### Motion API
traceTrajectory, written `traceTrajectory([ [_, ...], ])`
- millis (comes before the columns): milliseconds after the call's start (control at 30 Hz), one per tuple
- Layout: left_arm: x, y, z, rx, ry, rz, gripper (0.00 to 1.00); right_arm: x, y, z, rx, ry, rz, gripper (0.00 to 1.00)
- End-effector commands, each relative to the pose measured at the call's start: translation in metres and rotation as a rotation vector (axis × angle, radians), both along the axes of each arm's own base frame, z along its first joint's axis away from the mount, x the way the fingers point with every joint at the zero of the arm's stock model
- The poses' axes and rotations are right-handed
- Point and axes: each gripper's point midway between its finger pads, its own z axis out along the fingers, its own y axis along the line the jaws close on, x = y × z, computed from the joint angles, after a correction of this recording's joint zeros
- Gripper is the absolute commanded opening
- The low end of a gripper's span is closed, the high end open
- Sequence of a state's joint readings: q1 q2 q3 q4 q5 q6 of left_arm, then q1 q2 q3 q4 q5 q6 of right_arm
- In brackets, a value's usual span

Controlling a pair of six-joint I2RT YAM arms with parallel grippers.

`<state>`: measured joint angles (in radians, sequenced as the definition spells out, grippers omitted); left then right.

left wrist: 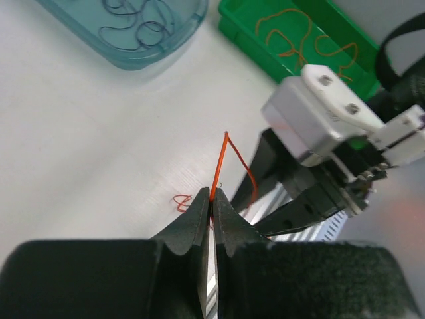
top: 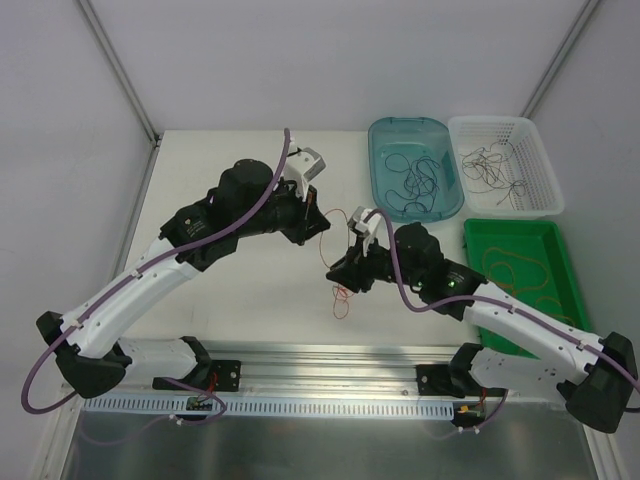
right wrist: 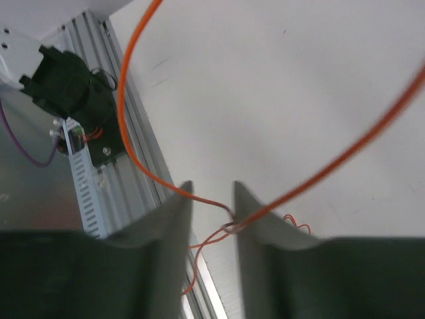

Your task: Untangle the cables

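While the left pincer [left wrist: 210, 199] clamps an orange cable [left wrist: 221, 159], the right pincer [right wrist: 212, 191] gapes.

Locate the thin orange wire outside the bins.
Centre of the top view: thin orange wire pinched by the left end effector, passing through the open right end effector, left of the green plastic tray.

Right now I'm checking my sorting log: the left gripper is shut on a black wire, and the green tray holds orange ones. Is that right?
Not quite. The left gripper is shut on an orange wire, not a black one; the left wrist view shows it pinched between the closed jaws. The green tray does hold orange wires.
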<state>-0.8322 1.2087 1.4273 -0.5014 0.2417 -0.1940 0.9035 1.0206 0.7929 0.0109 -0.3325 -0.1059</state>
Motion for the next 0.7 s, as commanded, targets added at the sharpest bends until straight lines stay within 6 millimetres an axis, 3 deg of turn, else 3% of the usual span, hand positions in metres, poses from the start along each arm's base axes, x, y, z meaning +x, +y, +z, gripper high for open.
traceTrajectory([
  [0, 0.028, 0.023, 0.005, 0.027, -0.085, 0.202, 0.00, -0.001, -0.005, 0.033, 0.061, -0.066, -0.018, 0.26],
  [100, 0.040, 0.036, -0.011, 0.063, -0.071, 0.301, 0.00, 0.000, -0.022, 0.025, 0.010, -0.065, -0.071, 0.01],
  [233, 0.044, 0.039, -0.023, 0.084, -0.050, 0.325, 0.08, 0.002, -0.040, 0.025, -0.031, -0.072, -0.136, 0.01],
  [300, 0.045, 0.041, -0.024, 0.088, -0.051, 0.333, 0.21, 0.003, -0.053, 0.022, -0.079, -0.076, -0.174, 0.01],
  [333, 0.046, 0.044, -0.023, 0.086, -0.056, 0.341, 0.38, 0.011, -0.061, 0.030, -0.092, -0.095, -0.229, 0.01],
  [367, 0.047, 0.047, -0.023, 0.089, -0.061, 0.350, 0.53, 0.012, -0.071, 0.025, -0.136, -0.085, -0.253, 0.01],
  [400, 0.048, 0.050, -0.024, 0.091, -0.062, 0.357, 0.64, 0.015, -0.078, 0.026, -0.157, -0.090, -0.285, 0.01],
  [433, 0.051, 0.059, -0.022, 0.082, -0.065, 0.385, 0.77, 0.025, -0.090, 0.040, -0.161, -0.112, -0.353, 0.01],
  [467, 0.051, 0.063, -0.027, 0.085, -0.051, 0.399, 0.83, 0.024, -0.100, 0.036, -0.203, -0.098, -0.372, 0.01],
  [567, 0.054, 0.088, -0.025, 0.058, -0.048, 0.460, 0.96, 0.030, -0.130, 0.056, -0.262, -0.117, -0.473, 0.01],
  [633, 0.052, 0.103, -0.031, 0.055, -0.045, 0.482, 0.99, 0.038, -0.154, 0.066, -0.315, -0.141, -0.574, 0.01],
  [667, 0.056, 0.116, -0.044, 0.079, -0.035, 0.517, 0.99, 0.036, -0.168, 0.080, -0.334, -0.151, -0.613, 0.01],
])
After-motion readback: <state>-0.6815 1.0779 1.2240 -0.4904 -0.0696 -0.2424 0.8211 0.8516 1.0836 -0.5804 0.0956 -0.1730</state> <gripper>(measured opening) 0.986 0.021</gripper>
